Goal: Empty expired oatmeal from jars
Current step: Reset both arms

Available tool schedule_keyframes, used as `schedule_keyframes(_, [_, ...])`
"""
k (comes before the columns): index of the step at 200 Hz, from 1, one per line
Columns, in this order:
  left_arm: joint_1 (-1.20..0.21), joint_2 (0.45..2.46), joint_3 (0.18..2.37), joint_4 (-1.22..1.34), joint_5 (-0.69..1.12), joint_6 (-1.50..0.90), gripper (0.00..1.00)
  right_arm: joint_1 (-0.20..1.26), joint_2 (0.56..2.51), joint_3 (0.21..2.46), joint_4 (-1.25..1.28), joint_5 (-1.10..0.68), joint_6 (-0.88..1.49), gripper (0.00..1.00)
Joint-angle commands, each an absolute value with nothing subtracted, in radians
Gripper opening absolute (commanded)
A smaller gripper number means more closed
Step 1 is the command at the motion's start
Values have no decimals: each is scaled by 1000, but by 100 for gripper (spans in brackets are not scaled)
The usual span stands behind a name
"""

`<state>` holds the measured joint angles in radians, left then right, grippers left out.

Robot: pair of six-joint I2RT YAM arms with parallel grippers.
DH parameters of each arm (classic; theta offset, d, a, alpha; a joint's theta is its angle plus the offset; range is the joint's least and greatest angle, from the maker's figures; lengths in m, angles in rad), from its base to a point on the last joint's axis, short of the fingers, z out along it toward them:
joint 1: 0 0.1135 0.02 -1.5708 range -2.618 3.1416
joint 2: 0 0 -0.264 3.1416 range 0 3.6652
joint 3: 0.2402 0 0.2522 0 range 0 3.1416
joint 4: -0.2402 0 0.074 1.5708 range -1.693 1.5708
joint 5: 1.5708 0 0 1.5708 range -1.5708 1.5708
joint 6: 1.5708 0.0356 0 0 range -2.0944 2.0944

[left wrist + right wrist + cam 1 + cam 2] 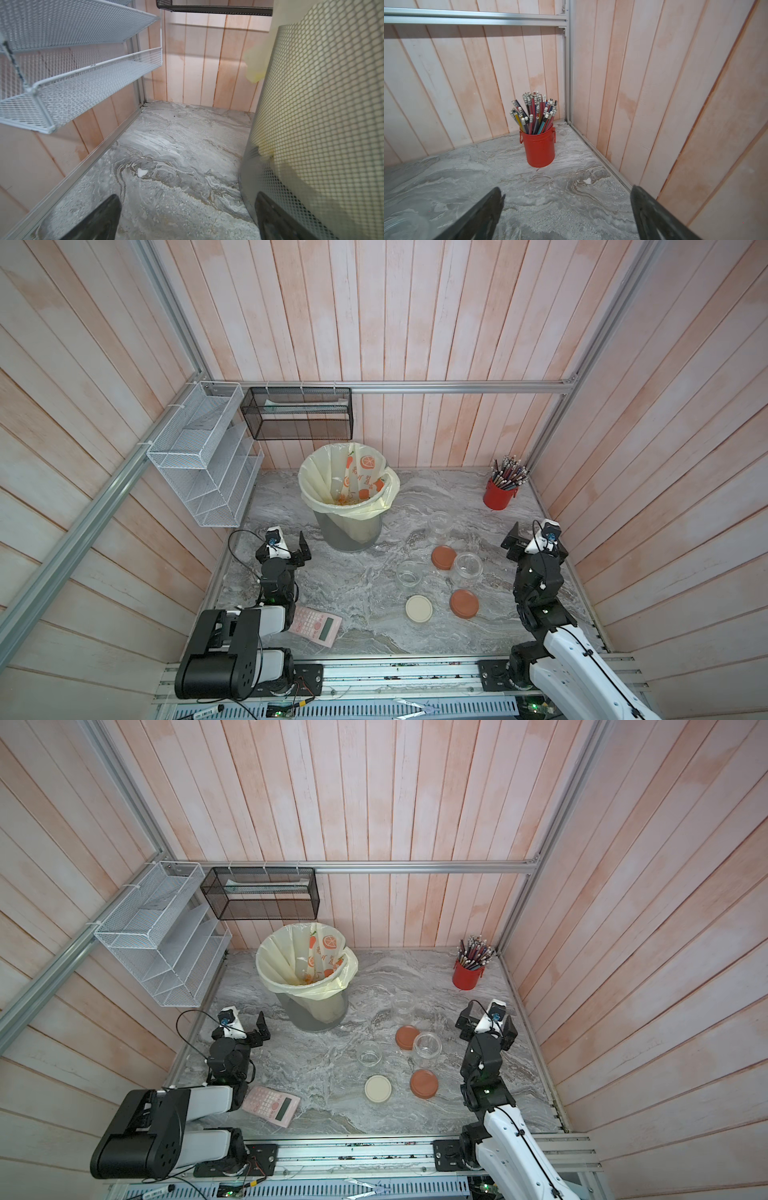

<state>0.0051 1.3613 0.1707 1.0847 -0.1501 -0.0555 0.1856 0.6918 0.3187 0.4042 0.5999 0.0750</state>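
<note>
L arm (274, 572) folded beside bin (349, 531), L gripper (187, 197) apart, R arm (536, 572) folded near pencil cup (498, 495), R gripper (566, 189) apart

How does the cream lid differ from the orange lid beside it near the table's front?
Colour: the cream lid is off-white, the front orange lid terracotta. Place: the cream lid lies before the left jar, the front orange lid before the right jar. Count: the cream lid is one of a kind; the front orange lid matches the back orange lid. Both are round and lie flat on the table, off any jar.
</note>
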Motion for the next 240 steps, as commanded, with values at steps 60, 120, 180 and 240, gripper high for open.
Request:
schedule_keyframes(60, [23, 1534, 220, 1226, -22, -32, 100, 118, 787, 169, 723, 442, 41, 98])
schedule_keyframes(120, [22, 1540, 267, 1141, -23, -31, 100, 74, 1109, 147, 969, 358, 36, 98])
schedule_keyframes(180, [23, 1541, 284, 1115, -25, -32, 100, 54, 1371, 201, 1185, 252, -6, 98])
schedule_keyframes(240, [21, 1541, 289, 1104, -22, -30, 100, 31, 1499, 214, 1242, 189, 0, 98])
